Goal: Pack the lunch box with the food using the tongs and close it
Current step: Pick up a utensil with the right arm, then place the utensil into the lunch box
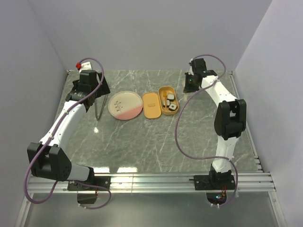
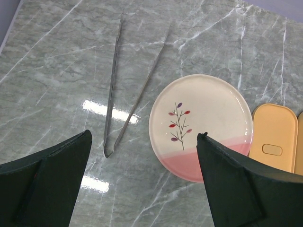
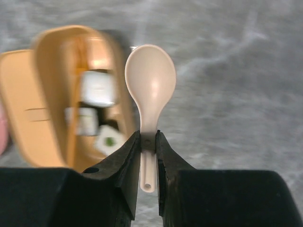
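The orange-tan lunch box [image 1: 161, 91] lies open at mid-table, its flat lid [image 1: 151, 105] beside it on the left. The food [image 1: 170, 101], three small dark cubes with pale centres, sits inside the box [image 3: 49, 94]; it shows blurred in the right wrist view [image 3: 97, 89]. The slim grey tongs [image 2: 113, 85] lie flat on the table left of the plate, also in the top view [image 1: 98, 108]. My left gripper [image 2: 144, 135] hovers open and holds nothing, near the tongs' joined end. My right gripper [image 3: 148, 137] is shut on a beige spoon [image 3: 150, 85], just right of the box.
A round cream-and-pink plate [image 2: 201, 123] lies between the tongs and the lid [image 2: 274, 137]. An orange fork [image 3: 73, 118] lies inside the box along its left wall. Walls enclose the marble table on three sides.
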Available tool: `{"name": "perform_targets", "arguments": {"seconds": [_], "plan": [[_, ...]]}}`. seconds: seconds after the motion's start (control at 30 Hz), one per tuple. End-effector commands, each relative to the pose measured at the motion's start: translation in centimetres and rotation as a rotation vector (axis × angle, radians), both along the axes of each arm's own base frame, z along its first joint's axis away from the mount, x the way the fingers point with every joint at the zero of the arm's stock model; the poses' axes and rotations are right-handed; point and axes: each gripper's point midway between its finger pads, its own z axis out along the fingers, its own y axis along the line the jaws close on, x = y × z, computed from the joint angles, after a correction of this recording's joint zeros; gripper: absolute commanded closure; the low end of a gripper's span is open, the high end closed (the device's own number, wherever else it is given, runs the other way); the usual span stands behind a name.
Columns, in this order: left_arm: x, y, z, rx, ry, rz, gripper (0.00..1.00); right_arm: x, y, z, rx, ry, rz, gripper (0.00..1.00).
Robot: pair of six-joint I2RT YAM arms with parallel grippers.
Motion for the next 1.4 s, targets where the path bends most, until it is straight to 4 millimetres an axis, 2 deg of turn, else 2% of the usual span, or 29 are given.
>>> {"name": "perform_targets", "arguments": {"seconds": [0.0, 0.17, 0.37, 0.5, 0.97, 1.37], "plan": [[0.6, -0.2, 1.6, -0.007, -0.056, -0.013, 0.00, 0.1, 4.3, 3.7, 0.047, -0.066, 0.104, 1.00], [0.1, 0.1, 1.6, -0.003, -0.058, -0.003, 0.01, 0.0, 7.4, 3.3, 0.075, -0.051, 0.168, 1.00], [-0.8, 0.5, 1.6, 0.008, -0.053, 0.009, 0.00, -0.4, 9.1, 1.2, 0.073, -0.006, 0.208, 1.00], [-1.3, 0.8, 1.9, 0.011, -0.060, 0.019, 0.00, -0.5, 9.3, -0.4, 0.068, 0.026, 0.214, 1.00], [-2.7, 1.5, 2.0, 0.023, -0.060, 0.052, 0.00, -0.7, 9.3, -4.2, 0.055, 0.096, 0.219, 1.00], [-2.9, 1.6, 1.7, 0.023, -0.053, 0.052, 0.01, -1.1, 8.8, -5.1, 0.031, 0.116, 0.214, 0.98]]}}
